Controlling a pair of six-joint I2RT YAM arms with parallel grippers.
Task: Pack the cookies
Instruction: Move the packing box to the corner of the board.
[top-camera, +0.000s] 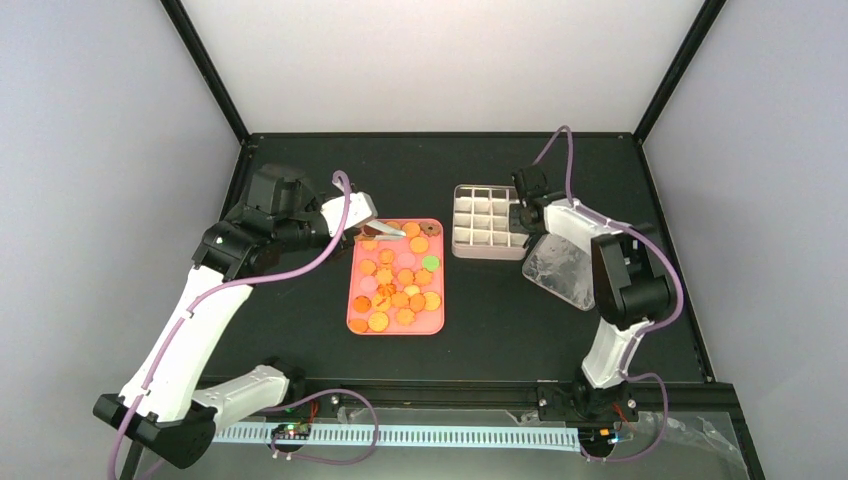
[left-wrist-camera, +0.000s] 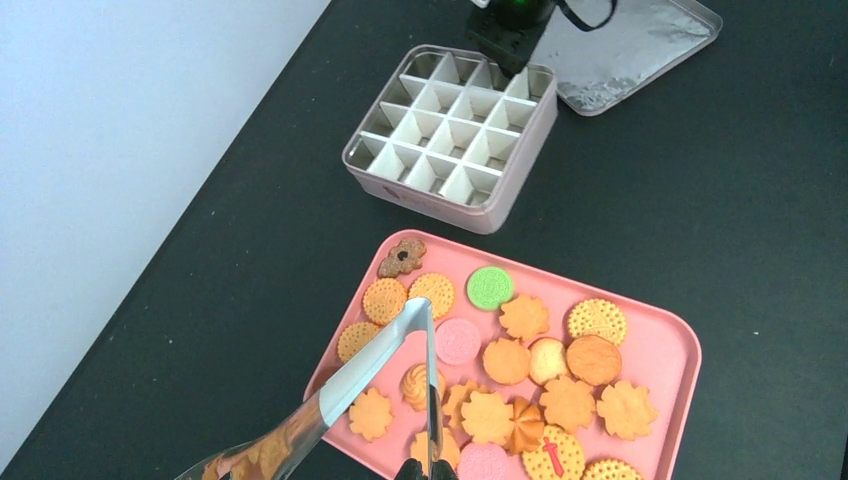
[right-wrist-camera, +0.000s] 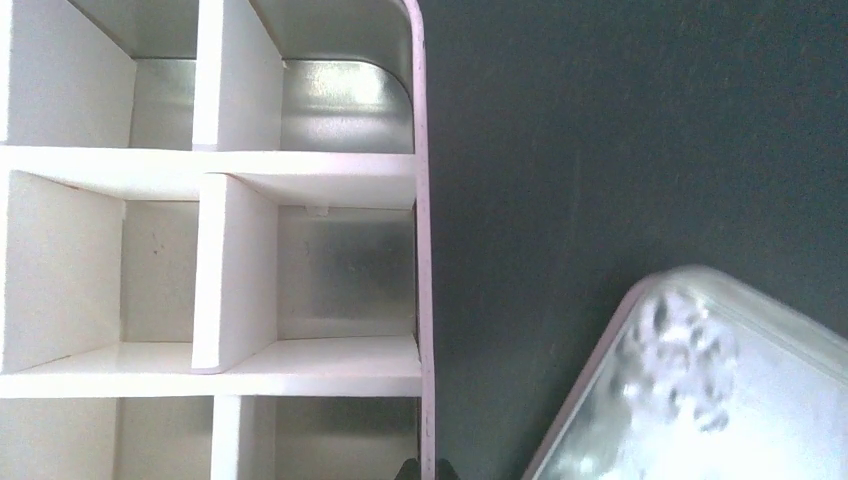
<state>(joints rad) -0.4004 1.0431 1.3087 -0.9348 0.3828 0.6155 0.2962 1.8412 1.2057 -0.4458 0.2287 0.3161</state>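
Several cookies, mostly orange with a few pink, one green and one dark brown, lie on a pink tray. They also show in the left wrist view on the tray. My left gripper is shut on metal tongs. The tong tips meet just above the middle of the tray's far part, beside a pink cookie, with nothing between them. My right gripper is shut on the right wall of the divided box, whose compartments hold nothing.
The divided box stands right of and behind the tray. Its clear lid lies on the black table just right of the box, under my right arm.
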